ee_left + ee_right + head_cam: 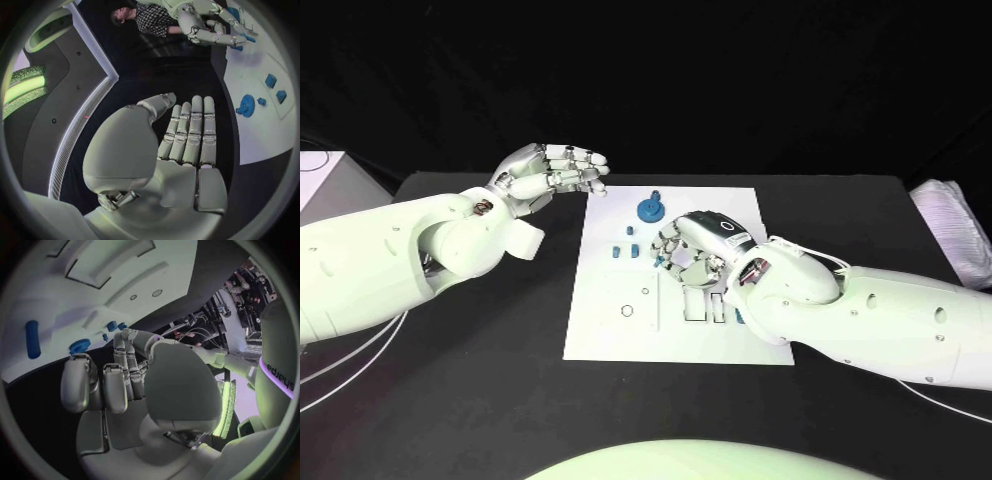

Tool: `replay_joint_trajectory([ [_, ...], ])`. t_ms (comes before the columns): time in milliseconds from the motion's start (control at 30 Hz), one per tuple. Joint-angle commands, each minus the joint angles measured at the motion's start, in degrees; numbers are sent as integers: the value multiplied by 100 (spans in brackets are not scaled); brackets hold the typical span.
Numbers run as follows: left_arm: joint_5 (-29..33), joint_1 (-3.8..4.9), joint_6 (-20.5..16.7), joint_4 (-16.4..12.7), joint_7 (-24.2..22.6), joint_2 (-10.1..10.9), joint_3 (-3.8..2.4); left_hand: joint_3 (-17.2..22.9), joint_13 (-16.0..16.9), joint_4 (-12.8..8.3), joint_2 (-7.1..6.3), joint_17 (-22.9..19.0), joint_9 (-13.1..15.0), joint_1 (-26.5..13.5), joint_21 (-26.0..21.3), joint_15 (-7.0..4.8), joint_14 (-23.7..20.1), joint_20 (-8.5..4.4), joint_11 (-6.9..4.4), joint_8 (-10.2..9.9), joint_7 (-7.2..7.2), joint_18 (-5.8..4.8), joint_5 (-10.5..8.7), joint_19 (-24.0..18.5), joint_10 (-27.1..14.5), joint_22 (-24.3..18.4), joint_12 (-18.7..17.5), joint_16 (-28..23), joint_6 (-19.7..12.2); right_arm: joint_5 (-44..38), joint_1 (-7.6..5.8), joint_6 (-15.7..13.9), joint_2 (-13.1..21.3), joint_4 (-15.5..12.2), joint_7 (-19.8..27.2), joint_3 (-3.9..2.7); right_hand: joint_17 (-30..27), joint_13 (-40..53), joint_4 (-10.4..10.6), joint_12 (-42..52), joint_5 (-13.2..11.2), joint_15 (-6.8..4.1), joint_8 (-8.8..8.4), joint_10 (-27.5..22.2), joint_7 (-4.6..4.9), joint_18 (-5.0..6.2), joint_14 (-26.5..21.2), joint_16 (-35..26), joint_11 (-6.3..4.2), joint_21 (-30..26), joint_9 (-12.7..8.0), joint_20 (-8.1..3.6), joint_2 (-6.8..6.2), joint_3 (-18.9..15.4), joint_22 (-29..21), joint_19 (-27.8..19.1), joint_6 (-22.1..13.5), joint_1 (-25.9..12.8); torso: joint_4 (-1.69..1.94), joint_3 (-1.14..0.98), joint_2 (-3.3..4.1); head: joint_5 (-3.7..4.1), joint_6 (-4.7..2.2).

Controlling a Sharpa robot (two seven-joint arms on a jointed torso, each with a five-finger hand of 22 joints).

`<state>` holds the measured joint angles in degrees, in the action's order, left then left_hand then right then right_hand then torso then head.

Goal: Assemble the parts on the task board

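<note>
Right fingers: the fingers [678,262] of the right silver hand [697,248] are curled down over the middle of the board; whether they pinch a part I cannot tell, as the hand hides what lies under it.
Left fingers: the left silver hand [548,172] hovers off the board's far left corner, fingers [190,131] straight, pressed side by side, holding nothing.
Parts: a round blue knobbed piece [651,209] stands near the board's far edge; small blue blocks [623,252] lie just beside the right hand's fingers; a long blue bar [32,338] lies apart from them.
Board: the white flat task board [625,335] lies in the middle of the black counter [473,400], with outlined slots [695,306] near the right wrist.
Step in hand, as I judge it: picking up or seating a small part under the right hand.
How to do it well: close slowly, keep the part square to its slot, and let the left hand steady the board's edge if it slides.
</note>
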<state>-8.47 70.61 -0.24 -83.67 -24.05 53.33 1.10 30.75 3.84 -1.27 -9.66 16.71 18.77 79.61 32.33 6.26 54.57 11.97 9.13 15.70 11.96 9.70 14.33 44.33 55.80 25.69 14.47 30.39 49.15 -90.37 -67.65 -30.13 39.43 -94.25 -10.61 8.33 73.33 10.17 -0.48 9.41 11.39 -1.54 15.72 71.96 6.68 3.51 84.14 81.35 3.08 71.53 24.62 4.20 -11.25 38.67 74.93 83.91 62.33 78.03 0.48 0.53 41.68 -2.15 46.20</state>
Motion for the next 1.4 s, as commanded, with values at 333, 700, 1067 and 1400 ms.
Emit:
replay_joint_trajectory([
  [333, 52, 0, 115, 7, -32, -30, -4, 8, 6, -53, -11, 24, -28, 35, 32, 8, -20, 3, 39, -80, 53, 33, 50, -22, -47, 33, -37, -53, -74, -572, 180, 376, -239, 131, 42, 55, -18, 9, -19, -28, -25, -34, 10, 91, 12, 22, 261, -45, -43, -36, 5, -41, 30, 16, 558, 85, 25, -17, -10, 1, 6, -116, 121],
  [700, 54, 0, 189, 25, 30, -53, -4, 21, 5, -88, -15, 46, -57, 32, 55, 21, -18, 4, 65, -144, 87, 29, 50, -37, -102, 64, -62, -76, -157, -592, 221, 520, -334, 183, -126, 77, -29, 8, -23, -38, -24, -34, 6, 90, 14, 23, 259, -51, -41, -43, 7, -41, 33, 21, 555, 83, 20, -24, -6, -7, -2, -169, 208],
  [1067, 55, 0, 223, 36, 73, -56, -4, 21, 3, -96, -16, 52, -64, 26, 63, 28, -20, 6, 74, -159, 96, 27, 49, -42, -132, 74, -73, -85, -178, -623, 234, 634, -368, 264, -233, 89, -29, 8, -23, -38, -24, -34, 6, 90, 14, 23, 259, -51, -41, -43, 7, -41, 33, 21, 555, 83, 20, -24, -6, -5, 10, -191, 234],
  [1400, 55, 0, 229, 38, 84, -56, -4, 22, 3, -95, -13, 52, -65, 20, 63, 33, -27, 8, 77, -161, 98, 24, 49, -46, -139, 76, -75, -91, -180, -649, 243, 695, -400, 305, -256, 103, -29, 8, -23, -38, -24, -34, 6, 90, 14, 23, 259, -51, -41, -43, 7, -41, 33, 21, 555, 83, 20, -24, -6, -4, 11, -190, 250],
])
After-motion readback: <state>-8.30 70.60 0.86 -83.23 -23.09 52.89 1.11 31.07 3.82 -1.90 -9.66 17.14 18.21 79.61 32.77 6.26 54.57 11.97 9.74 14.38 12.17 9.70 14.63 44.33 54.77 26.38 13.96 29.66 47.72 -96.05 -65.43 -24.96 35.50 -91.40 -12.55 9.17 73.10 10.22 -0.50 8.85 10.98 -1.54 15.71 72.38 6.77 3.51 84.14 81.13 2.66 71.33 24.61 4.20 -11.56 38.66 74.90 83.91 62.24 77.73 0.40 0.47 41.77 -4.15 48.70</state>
